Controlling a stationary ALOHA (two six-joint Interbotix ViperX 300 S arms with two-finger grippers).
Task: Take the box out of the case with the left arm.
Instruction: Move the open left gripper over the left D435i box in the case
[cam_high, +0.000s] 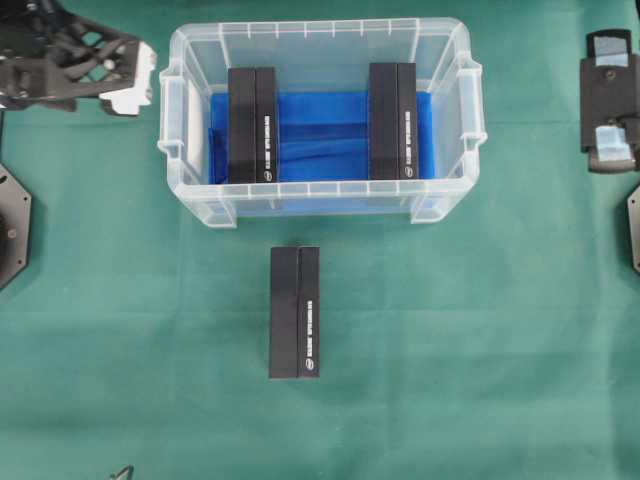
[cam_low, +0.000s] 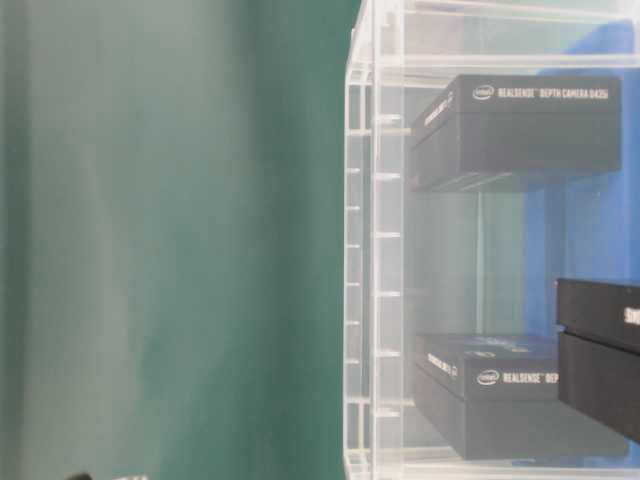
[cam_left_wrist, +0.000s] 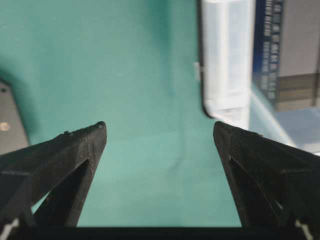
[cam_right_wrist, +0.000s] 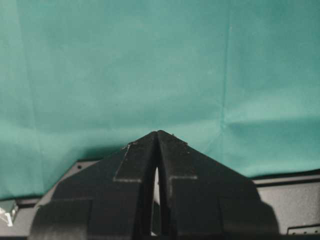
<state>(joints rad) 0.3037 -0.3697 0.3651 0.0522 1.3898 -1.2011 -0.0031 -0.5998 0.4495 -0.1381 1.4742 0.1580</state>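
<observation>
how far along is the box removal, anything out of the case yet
Done: one black box lies on the green cloth in front of the case. In hand: nothing; the left gripper is open and empty over the cloth beside the case's corner. The right gripper is shut, off to the side. Left: two boxes in the case, the left box and the right box.

We are seeing the left arm (cam_high: 60, 55) showing black openwork struts with white edges, while the right arm (cam_high: 608, 100) is showing boxy black with pale bluish patches.
</observation>
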